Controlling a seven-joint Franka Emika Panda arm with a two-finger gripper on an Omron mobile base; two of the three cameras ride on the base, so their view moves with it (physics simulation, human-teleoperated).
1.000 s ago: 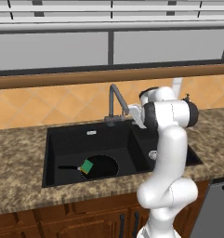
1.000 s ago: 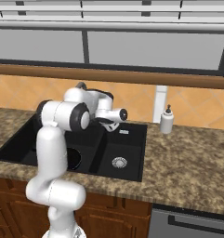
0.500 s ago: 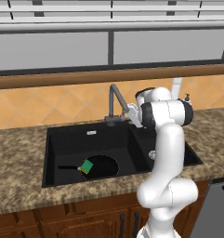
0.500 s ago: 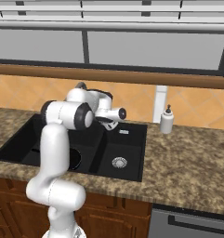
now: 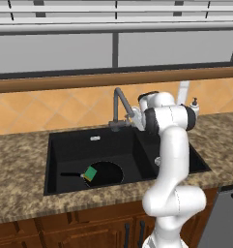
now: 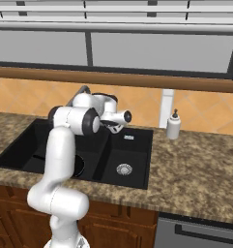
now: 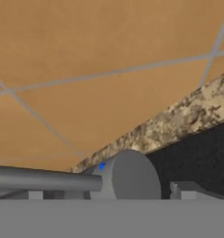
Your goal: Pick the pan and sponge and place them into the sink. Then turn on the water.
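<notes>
The black pan (image 5: 106, 173) lies in the large basin of the black sink (image 5: 72, 145), its handle pointing left. The green sponge (image 5: 91, 173) rests on the pan's rim where the handle starts. My gripper (image 5: 134, 117) is at the back of the sink, right beside the foot of the dark grey faucet (image 5: 119, 102). It is open and holds nothing. In the hand view the faucet's round grey base (image 7: 132, 179) and its lever (image 7: 43, 179) lie close in front of the gripper (image 7: 108, 193). No water is in view.
A white soap dispenser (image 6: 173, 125) stands on the granite counter (image 6: 200, 169) right of the sink. The small basin has a silver drain (image 6: 124, 169). An orange tiled wall (image 7: 85, 69) rises just behind the faucet. A window sill runs above.
The hand has edged slightly left and farther back toward the faucet's base. Its jaws have stayed open, and the pan and sponge have not moved.
</notes>
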